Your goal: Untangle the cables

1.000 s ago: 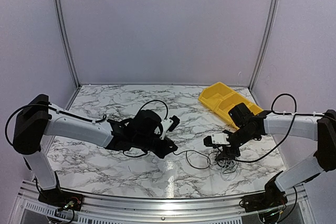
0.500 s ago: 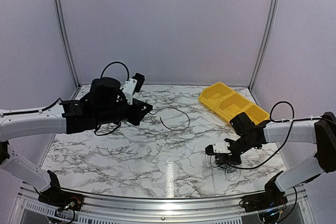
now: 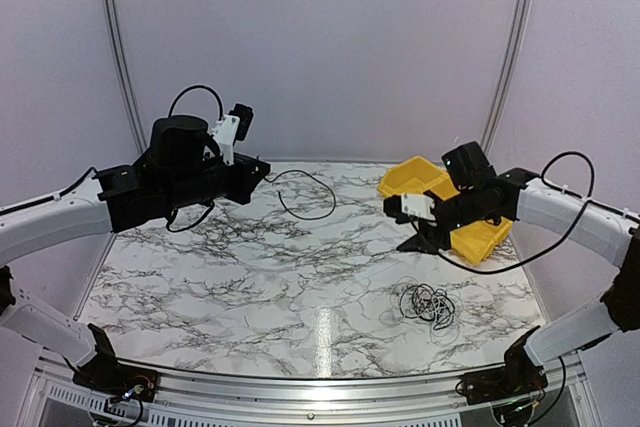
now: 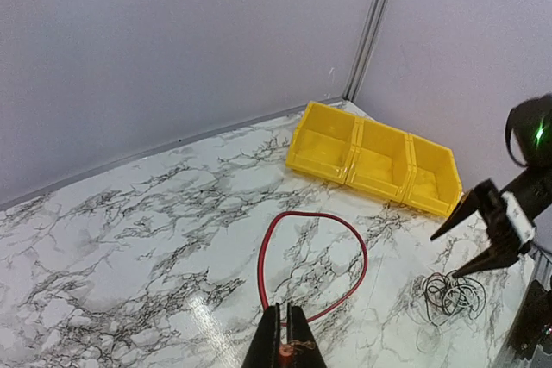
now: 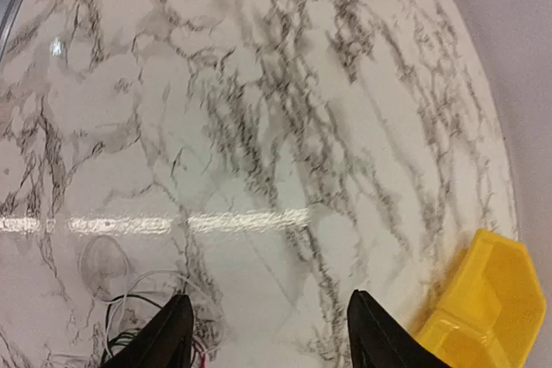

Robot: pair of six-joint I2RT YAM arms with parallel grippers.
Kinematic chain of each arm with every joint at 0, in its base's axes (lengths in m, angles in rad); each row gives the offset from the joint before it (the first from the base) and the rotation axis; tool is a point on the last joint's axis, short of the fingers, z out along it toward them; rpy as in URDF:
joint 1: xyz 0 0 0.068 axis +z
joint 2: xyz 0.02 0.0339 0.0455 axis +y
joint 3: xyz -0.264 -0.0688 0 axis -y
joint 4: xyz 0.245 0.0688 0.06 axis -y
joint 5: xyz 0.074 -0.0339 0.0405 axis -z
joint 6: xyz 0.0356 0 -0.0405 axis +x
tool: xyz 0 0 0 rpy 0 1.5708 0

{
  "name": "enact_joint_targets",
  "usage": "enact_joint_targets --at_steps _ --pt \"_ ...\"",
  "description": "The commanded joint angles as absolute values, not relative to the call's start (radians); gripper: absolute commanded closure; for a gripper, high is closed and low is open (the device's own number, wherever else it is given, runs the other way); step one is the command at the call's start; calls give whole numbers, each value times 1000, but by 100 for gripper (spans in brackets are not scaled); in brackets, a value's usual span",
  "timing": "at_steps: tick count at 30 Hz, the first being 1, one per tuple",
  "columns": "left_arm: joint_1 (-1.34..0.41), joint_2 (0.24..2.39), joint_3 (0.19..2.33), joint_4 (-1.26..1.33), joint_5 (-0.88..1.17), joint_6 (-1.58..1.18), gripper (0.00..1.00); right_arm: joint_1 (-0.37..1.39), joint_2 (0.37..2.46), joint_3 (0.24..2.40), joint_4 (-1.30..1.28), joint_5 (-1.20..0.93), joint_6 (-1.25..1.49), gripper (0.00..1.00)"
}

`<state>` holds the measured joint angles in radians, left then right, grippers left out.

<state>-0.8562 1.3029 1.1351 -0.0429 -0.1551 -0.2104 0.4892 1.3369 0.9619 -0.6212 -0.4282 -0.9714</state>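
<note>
My left gripper [image 3: 260, 171] is raised over the back left of the table, shut on one end of a single red cable [image 4: 312, 252]. That cable hangs out from the jaws as an open loop [image 3: 306, 198], dark in the top view and apart from the rest. The other cables [image 3: 430, 304] lie in a small tangled heap on the marble at the front right, also seen from the left wrist [image 4: 452, 295] and the right wrist [image 5: 129, 321]. My right gripper [image 3: 414, 238] hovers open above and behind that heap, holding nothing [image 5: 267, 299].
A yellow bin [image 3: 432, 185] with three compartments lies at the back right, just behind my right arm [image 4: 371, 157]. Purple walls close in the table on three sides. A metal rail runs along the near edge.
My left arm rose and swung to the back left, carrying the single cable away from the heap. My right gripper lifted off the heap and now stands open above it.
</note>
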Motion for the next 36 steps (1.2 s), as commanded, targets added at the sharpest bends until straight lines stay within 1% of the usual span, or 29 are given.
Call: enact_joint_targets --at_steps 1,5,7,9,12,14,19,23,25,29,30,33,34,36 --pt "-857 1356 1148 -49 -79 -247 100 497 1367 1188 -699 -546 -858 36" --pt "-861 1392 1134 13 -15 -269 100 511 1428 1324 -650 -583 -781 33" --pt "-865 1409 1133 52 46 -272 100 536 1468 1378 -634 -560 -774 35" --pt "-867 1430 1144 80 103 -282 100 567 1497 1399 -630 -527 -788 38" --pt "-867 1488 1196 105 214 -302 100 601 1534 1438 -645 -546 -812 39" --pt "-867 1527 1236 100 274 -309 100 624 1555 1455 -638 -550 -813 39" --pt "-867 1596 1315 83 339 -303 100 679 1592 1448 -577 -466 -822 37" --pt "-866 1633 1363 53 360 -279 100 687 1612 1448 -578 -452 -821 45" --pt "-864 1646 1376 52 364 -278 100 686 1607 1436 -566 -451 -818 53" --pt "-862 1663 1394 51 369 -283 100 687 1597 1416 -551 -446 -812 77" --pt "-862 1666 1395 52 369 -286 100 687 1594 1413 -550 -444 -810 81" --pt "-861 1675 1404 57 378 -298 100 687 1589 1398 -530 -425 -797 82" --pt "-859 1676 1405 60 382 -303 100 687 1588 1393 -518 -414 -791 81" --pt "-858 1681 1406 68 395 -315 100 686 1587 1382 -494 -394 -776 75"
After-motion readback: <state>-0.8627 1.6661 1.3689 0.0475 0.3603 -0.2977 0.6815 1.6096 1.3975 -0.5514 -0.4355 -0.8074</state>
